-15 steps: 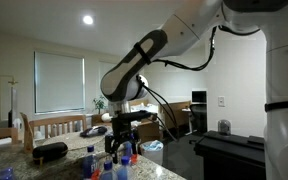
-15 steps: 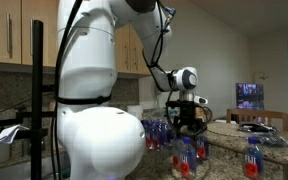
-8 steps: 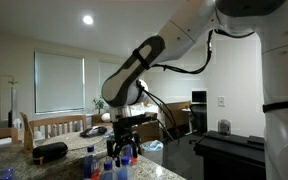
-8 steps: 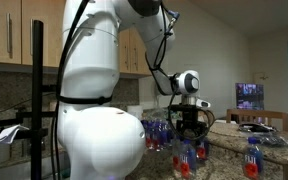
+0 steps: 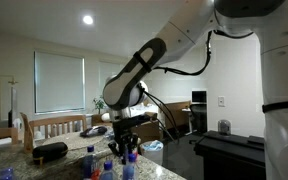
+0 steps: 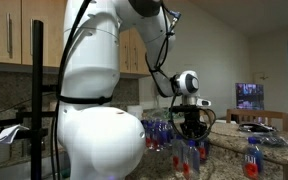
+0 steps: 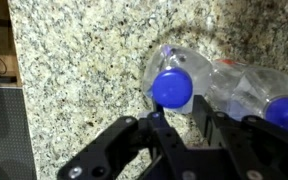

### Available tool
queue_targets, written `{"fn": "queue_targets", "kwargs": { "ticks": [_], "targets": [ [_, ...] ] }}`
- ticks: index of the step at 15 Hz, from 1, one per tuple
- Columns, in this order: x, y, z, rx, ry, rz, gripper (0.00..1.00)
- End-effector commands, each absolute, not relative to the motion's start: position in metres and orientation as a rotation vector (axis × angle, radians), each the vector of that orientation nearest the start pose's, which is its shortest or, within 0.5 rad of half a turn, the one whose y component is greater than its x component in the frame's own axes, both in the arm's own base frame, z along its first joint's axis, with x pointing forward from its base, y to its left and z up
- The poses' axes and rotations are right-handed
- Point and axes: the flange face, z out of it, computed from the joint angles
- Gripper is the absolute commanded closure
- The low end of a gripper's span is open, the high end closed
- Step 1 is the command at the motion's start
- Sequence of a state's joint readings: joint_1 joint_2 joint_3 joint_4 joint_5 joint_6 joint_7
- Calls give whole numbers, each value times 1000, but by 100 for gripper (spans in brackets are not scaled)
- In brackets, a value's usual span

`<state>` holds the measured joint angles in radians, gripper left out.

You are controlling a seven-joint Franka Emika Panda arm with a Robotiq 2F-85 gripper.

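In the wrist view a clear plastic water bottle [image 7: 172, 88] with a blue cap stands on a speckled granite counter [image 7: 84, 60]. My gripper [image 7: 179, 116] reaches down over it, and its black fingers [image 7: 160, 122] are part open at the bottle's neck just under the cap. A second blue-capped bottle [image 7: 287, 112] stands close beside it on the right. In both exterior views the gripper [image 5: 124, 147] [image 6: 191, 134] points straight down onto the bottle [image 6: 191, 157], among other bottles [image 5: 108, 167].
More red-labelled bottles [image 6: 156, 134] cluster behind the gripper, and one [image 6: 252, 158] stands apart. A black object [image 5: 50, 151] lies on the counter, with wooden chairs [image 5: 54, 125] behind. The counter's edge [image 7: 12, 90] is at the wrist view's left. A dark cabinet [image 5: 229, 152] stands nearby.
The gripper has come down a little over the bottle, and its jaws have gone from wide open to part open.
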<state>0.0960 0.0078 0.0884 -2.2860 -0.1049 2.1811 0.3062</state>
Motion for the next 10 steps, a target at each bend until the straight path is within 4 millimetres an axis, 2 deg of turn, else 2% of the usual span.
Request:
{"fn": "queue_targets", "kwargs": {
  "ticks": [1,5,6,7,8,10],
  "targets": [
    [491,91,336,-3250,114,128,91],
    [492,93,337,-3249,113,129,98],
    [492,92,337,-3250,117,131,96],
    [492,92,338,-3247,121,139,71],
    [490,93,338,-3239,132,144,69],
    [486,92,341,-3214,183,125,58]
  ]
}}
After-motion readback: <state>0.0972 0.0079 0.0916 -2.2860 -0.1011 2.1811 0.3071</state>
